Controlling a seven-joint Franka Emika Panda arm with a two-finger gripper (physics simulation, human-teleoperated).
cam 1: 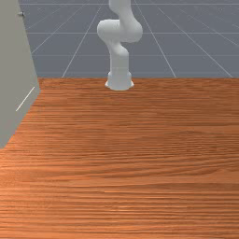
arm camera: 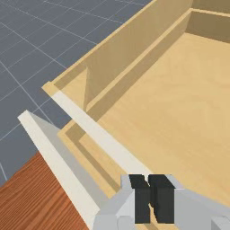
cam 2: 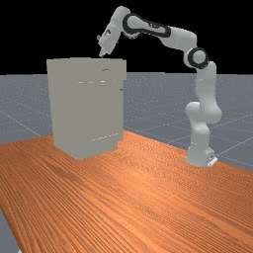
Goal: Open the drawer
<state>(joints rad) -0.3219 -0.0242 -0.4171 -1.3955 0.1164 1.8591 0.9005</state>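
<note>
In the far view my gripper point(cam 2: 103, 53) points down over the top of the grey cabinet point(cam 2: 86, 108), near its right side. The wrist view has the gripper point(arm camera: 150, 197) shut, its two dark fingers together with nothing visible between them. Beyond the fingertips lies an open wooden compartment point(arm camera: 175, 94) with a pale front edge point(arm camera: 99, 130). Outside that edge a second pale panel point(arm camera: 54, 157) stands apart, with a narrow strip of wooden interior point(arm camera: 96, 166) in between. Whether the fingers touch the pale edge, I cannot tell. A small handle point(cam 2: 121, 89) sticks out at the cabinet's right side.
At the front view's left stands the cabinet's grey side point(cam 1: 16, 70), with a small knob point(cam 1: 21, 14) near its upper edge. The wooden table point(cam 1: 135, 154) stretches from there past the arm's base point(cam 1: 119, 80).
</note>
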